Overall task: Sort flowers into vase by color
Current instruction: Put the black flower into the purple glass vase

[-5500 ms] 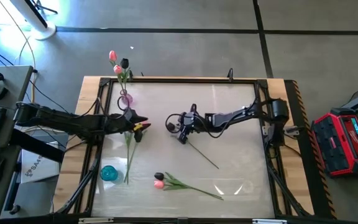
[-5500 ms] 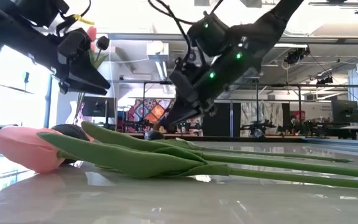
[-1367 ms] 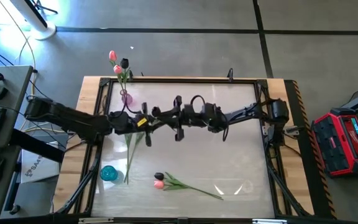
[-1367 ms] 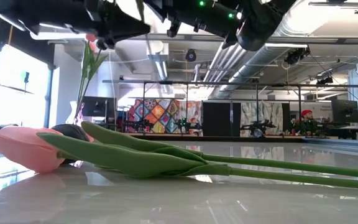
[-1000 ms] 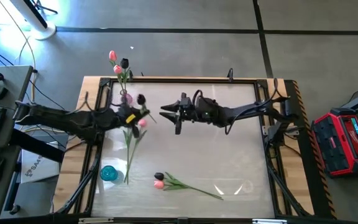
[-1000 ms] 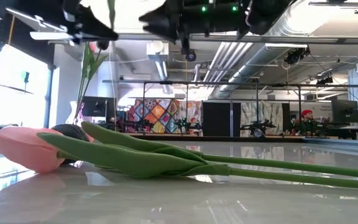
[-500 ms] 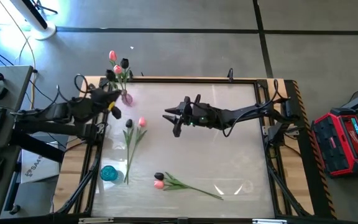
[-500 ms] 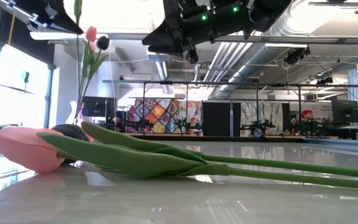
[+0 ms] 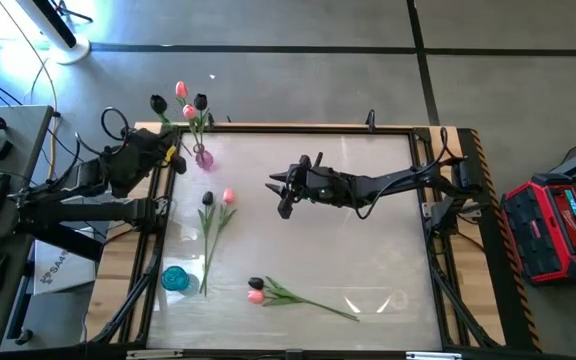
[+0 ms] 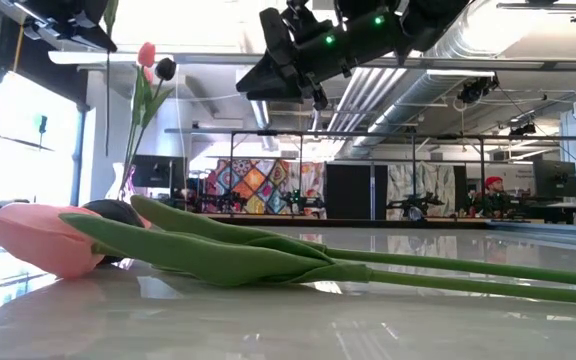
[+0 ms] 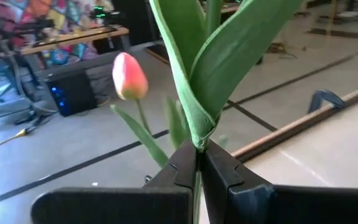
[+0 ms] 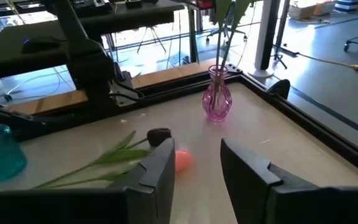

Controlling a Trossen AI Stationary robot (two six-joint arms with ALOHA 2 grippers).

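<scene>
High view: left claw [image 9: 164,152] pinches a dark tulip [image 9: 158,103] beside pink vase [image 9: 203,157].

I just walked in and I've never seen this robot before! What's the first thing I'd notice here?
Probably the left gripper up by the table's far left corner, pinching a green tulip stem right beside the pink vase, which already holds a few flowers. Then the right gripper, hanging open over the middle of the table. Two pairs of pink and dark tulips lie on the table, one pair near the vase and one pair at the front.
</scene>
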